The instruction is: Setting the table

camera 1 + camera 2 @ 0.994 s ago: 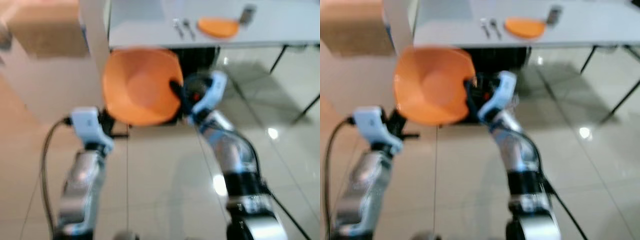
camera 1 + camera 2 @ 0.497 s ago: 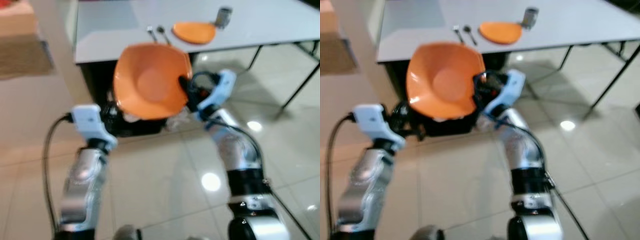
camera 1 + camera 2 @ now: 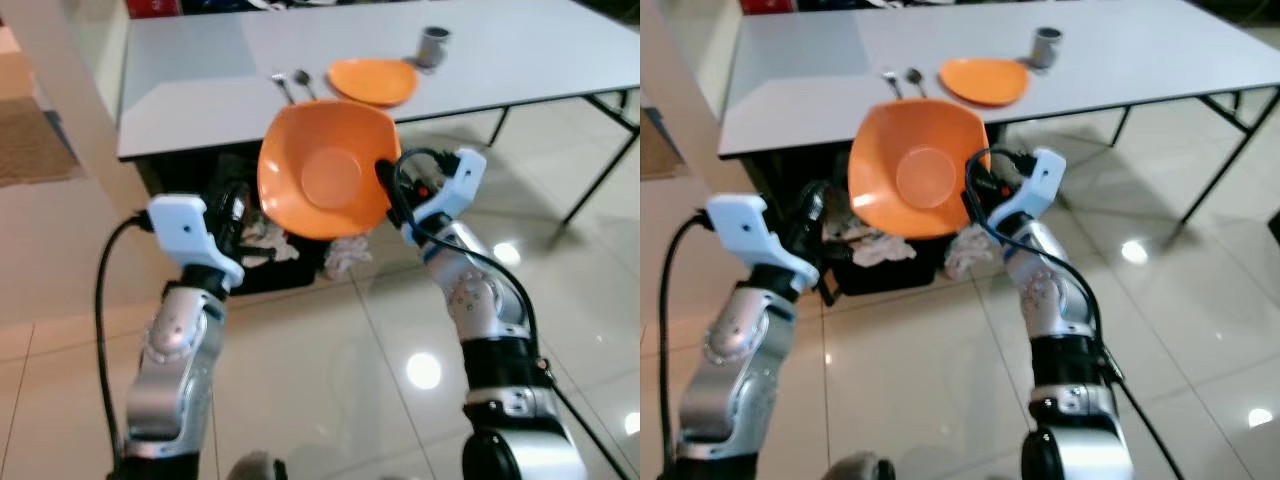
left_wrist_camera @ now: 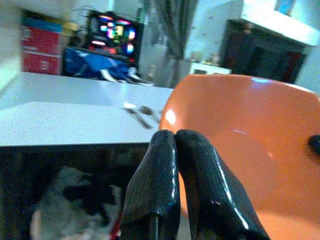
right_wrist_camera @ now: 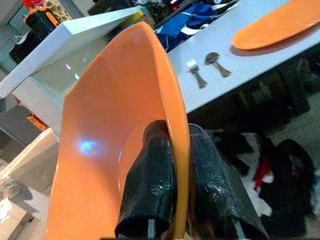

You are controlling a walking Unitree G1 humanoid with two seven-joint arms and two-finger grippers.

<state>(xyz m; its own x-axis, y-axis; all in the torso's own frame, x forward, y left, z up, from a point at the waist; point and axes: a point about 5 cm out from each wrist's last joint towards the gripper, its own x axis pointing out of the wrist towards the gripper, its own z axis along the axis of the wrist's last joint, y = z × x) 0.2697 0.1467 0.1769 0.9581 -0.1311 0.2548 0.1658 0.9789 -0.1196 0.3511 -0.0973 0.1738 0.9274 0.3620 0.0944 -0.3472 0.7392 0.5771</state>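
R gripper (image 5: 170,150) pinching rim of orange bowl (image 3: 325,180), held tilted in air short of grey table (image 3: 190,75). L gripper (image 4: 172,165) pressed together, idle. Level bowl, set beside plate (image 3: 372,80), clear of fork (image 3: 281,85) and spoon (image 3: 303,82).

Silver arms, black elbow bands; pale blue-white wrist housings; black cables looped alongside; each tool's fingers (image 4: 200,190) glossy black.

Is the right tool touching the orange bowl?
Touching. The right wrist view shows the right tool with one finger on each side of the orange bowl rim, pinching it.
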